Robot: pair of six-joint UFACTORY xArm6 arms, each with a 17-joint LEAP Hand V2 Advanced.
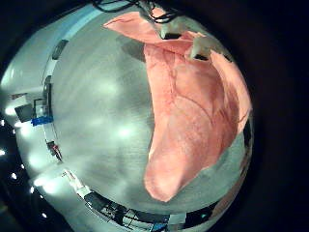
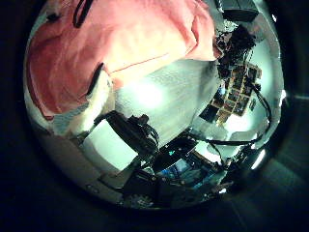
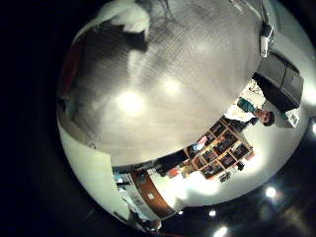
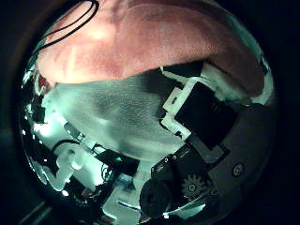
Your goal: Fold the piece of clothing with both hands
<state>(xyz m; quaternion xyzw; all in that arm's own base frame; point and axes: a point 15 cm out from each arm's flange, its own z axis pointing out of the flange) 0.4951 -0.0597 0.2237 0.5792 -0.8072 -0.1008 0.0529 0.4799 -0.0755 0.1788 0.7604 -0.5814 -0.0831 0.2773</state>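
Observation:
A pinkish piece of clothing (image 1: 193, 106) hangs bunched over a grey table (image 1: 101, 106), with one end drawn up to my left hand (image 1: 188, 37). In the left little finger side palm view, that hand's fingers curl onto the cloth's near edge. In the left thumb side palm view the cloth (image 2: 135, 39) fills the area close to the palm, with a finger (image 2: 95, 89) against it. In the right thumb side palm view, my right hand (image 4: 202, 112) sits low over the table beside the cloth's edge (image 4: 150, 42). A strip of cloth (image 3: 69, 69) shows in the right little finger side palm view.
The grey table top (image 3: 178, 89) stretches away from the right hand. Shelves and furniture (image 3: 222, 148) stand in the room beyond the table. Equipment (image 2: 232, 58) stands past the table edge in the left thumb side palm view.

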